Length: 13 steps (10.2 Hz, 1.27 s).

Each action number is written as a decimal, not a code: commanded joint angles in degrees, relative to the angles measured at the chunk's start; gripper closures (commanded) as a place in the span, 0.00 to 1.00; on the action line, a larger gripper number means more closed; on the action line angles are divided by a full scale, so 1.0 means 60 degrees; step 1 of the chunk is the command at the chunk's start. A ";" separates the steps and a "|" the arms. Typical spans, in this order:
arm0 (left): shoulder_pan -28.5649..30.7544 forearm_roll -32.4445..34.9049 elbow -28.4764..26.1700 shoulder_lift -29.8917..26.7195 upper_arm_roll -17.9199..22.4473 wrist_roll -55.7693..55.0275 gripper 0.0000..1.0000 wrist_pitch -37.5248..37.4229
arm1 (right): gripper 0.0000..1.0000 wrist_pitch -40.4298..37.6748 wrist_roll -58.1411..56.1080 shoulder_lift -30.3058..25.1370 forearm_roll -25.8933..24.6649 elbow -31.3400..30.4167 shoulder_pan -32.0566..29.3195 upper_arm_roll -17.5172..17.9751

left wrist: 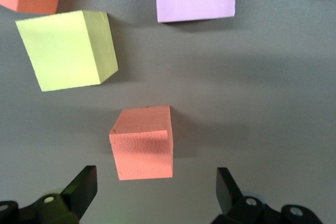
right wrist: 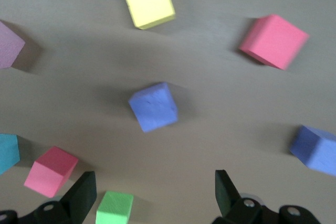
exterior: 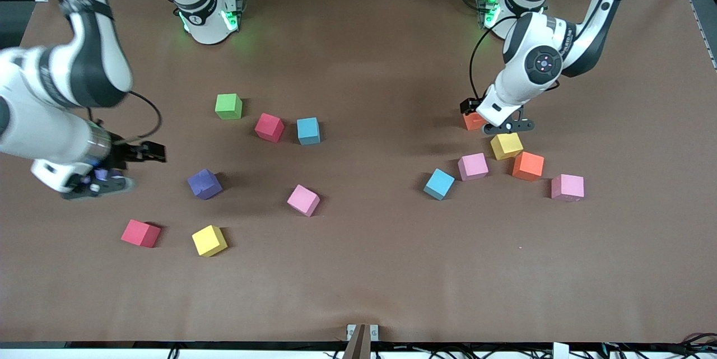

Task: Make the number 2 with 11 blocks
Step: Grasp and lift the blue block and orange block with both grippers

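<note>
Coloured blocks (exterior: 303, 200) lie scattered singly on the tabletop (exterior: 369, 269), some clustered toward the left arm's end, no digit formed.

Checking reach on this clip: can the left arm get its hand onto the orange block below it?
Probably yes. The left hand hovers open over the orange block, and bare table surrounds it; the yellow block sits clear.

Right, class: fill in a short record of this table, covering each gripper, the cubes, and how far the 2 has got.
left gripper: open, low over an orange cube, not gripping it
right gripper: open, holding nothing, over the table by the purple cube
cubes: fourteen, scattered singly, none stacked
green cube: farthest from the front camera, toward the right arm's end
number 2: not started
</note>
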 commanded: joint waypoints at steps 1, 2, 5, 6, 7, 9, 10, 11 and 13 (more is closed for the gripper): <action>0.0033 -0.0210 -0.0597 -0.0035 -0.0187 -0.0197 0.00 0.0990 | 0.00 0.0792 -0.0141 0.0733 -0.0030 0.0064 0.0257 0.0313; 0.0048 -0.0210 -0.0702 0.0096 -0.0202 -0.0197 0.00 0.1155 | 0.00 0.0852 -0.0141 0.0938 -0.0074 0.0049 0.0274 0.0299; 0.0019 -0.0195 -0.0703 0.0988 -0.0173 -0.0678 0.00 0.1726 | 0.00 0.1073 -0.0170 0.1087 -0.0133 -0.0170 0.0244 0.0299; 0.0004 -0.0181 -0.0717 0.1005 -0.0173 -0.0753 0.00 0.1714 | 0.00 0.1218 -0.0170 0.1072 -0.0147 -0.0360 0.0273 0.0299; 0.0004 -0.0166 -0.0717 0.1034 -0.0173 -0.0754 0.00 0.1714 | 0.00 0.1669 -0.0170 0.1014 -0.0147 -0.0840 0.0274 0.0299; 0.0004 0.0053 -0.0732 0.1079 -0.0144 -0.0754 0.00 0.1685 | 0.00 0.2214 -0.0184 0.0999 -0.0162 -0.1429 0.0216 0.0299; 0.0004 0.0068 -0.0732 0.1049 -0.0158 -0.0769 0.00 0.1626 | 0.00 0.2215 -0.0446 0.0999 -0.0162 -0.1460 0.0143 0.0299; 0.0033 0.0068 -0.0689 0.0948 -0.0144 -0.0754 0.00 0.1379 | 0.00 0.2331 -0.0825 0.1072 -0.0176 -0.1475 0.0040 0.0270; 0.0121 0.0316 -0.0455 0.0450 -0.0144 -0.0754 0.00 0.0371 | 0.00 0.2537 -0.0917 0.1247 -0.0423 -0.1460 -0.0049 0.0255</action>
